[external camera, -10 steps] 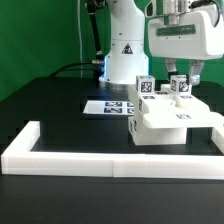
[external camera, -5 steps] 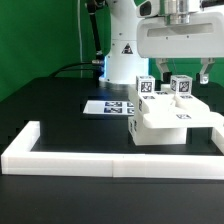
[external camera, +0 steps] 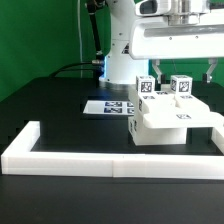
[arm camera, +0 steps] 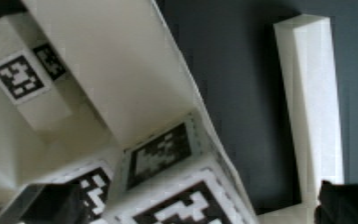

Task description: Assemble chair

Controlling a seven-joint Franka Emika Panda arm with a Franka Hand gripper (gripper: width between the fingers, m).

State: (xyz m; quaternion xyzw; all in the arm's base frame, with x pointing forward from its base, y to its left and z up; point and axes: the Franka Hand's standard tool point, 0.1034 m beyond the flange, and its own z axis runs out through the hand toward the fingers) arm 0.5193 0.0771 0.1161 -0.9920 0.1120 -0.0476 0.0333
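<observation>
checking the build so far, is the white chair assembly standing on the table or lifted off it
Standing on the table. In the exterior view the matte-white tagged chair assembly rests flat on the black table, with the gripper open close by, its fingers level with the top blocks.

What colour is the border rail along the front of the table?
Plain white, without tags: the border rail shows best in the exterior view.

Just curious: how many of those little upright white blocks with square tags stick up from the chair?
2: one block toward the exterior view's left, the other block to its right, both atop the chair. Others may be hidden behind.
</observation>
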